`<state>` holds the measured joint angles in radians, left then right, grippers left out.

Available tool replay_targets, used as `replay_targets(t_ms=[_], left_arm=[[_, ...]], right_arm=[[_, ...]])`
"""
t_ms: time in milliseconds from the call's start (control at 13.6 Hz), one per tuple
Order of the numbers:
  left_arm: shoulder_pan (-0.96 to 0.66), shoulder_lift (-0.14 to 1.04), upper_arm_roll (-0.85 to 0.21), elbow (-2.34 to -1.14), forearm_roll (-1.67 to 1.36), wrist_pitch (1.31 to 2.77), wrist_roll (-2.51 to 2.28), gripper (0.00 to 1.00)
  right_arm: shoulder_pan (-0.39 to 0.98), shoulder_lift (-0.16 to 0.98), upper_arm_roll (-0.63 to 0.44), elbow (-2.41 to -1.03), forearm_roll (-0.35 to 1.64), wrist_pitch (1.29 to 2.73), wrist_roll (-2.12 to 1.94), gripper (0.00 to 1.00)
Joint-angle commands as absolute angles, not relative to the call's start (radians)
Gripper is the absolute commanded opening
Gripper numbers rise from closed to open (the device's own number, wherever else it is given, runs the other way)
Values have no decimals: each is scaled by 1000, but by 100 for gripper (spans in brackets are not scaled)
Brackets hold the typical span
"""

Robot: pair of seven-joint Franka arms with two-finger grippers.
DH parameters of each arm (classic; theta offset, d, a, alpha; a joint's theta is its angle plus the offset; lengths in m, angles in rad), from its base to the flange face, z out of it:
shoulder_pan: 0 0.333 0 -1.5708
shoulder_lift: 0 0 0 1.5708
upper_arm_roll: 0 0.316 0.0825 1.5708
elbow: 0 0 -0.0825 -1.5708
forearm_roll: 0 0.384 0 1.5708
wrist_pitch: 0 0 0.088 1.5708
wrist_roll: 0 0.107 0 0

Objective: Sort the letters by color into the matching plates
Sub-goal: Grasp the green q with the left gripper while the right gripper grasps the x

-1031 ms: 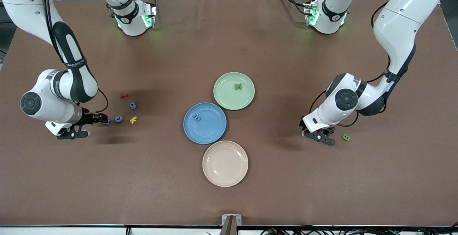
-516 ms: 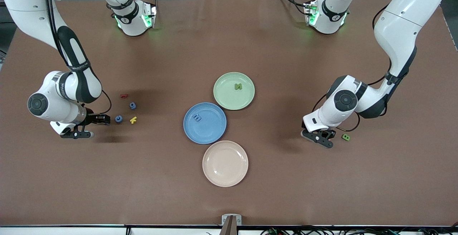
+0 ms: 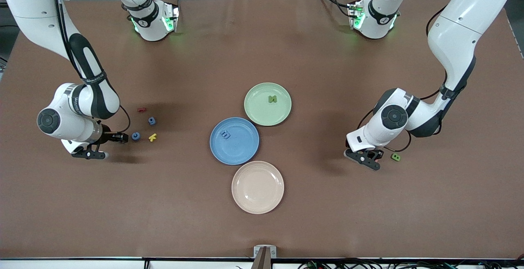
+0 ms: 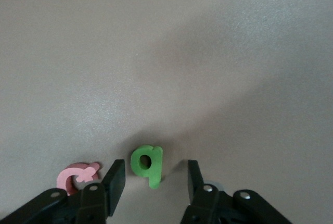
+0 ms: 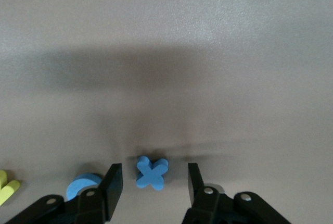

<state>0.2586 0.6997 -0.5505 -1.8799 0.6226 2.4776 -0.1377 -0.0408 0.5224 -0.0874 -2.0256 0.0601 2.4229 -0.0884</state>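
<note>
The blue plate (image 3: 241,150) holds a blue m (image 3: 225,134). The pale green plate (image 3: 262,111) holds a green N (image 3: 272,99). My right gripper (image 3: 111,146) (image 5: 154,172) is open, low over a blue x (image 5: 152,172) that lies between its fingertips. A blue c (image 3: 135,136) (image 5: 83,185) lies just beside it, and a blue g (image 3: 152,120) farther from the front camera. My left gripper (image 3: 370,159) (image 4: 156,168) is open, low over a green q (image 4: 147,164). A green B (image 3: 395,157) lies beside it. The x and the q are hidden in the front view.
A beige plate (image 3: 257,197) sits nearer the front camera than the blue plate. A yellow letter (image 3: 152,137) and a red letter (image 3: 141,109) lie by the blue c and g. A pink Q (image 4: 78,176) lies beside the green q.
My right gripper has moved lower and now covers the blue x in the front view. My left gripper has shifted slightly beside the green B. Both stay open.
</note>
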Motion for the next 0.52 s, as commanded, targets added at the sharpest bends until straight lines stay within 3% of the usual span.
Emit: replay_targets(t_ms=[0, 221, 442], left_arm=[[261, 724, -552, -1852, 643, 2479, -123, 47], [259, 732, -552, -1844, 643, 2479, -123, 39], [259, 732, -554, -1844, 643, 2477, -127, 22]], right_arm=[[-49, 529, -78, -2031, 54, 2441, -71, 52], [-49, 529, -78, -2031, 55, 2438, -71, 40], [-49, 529, -78, -2031, 55, 2430, -71, 27]])
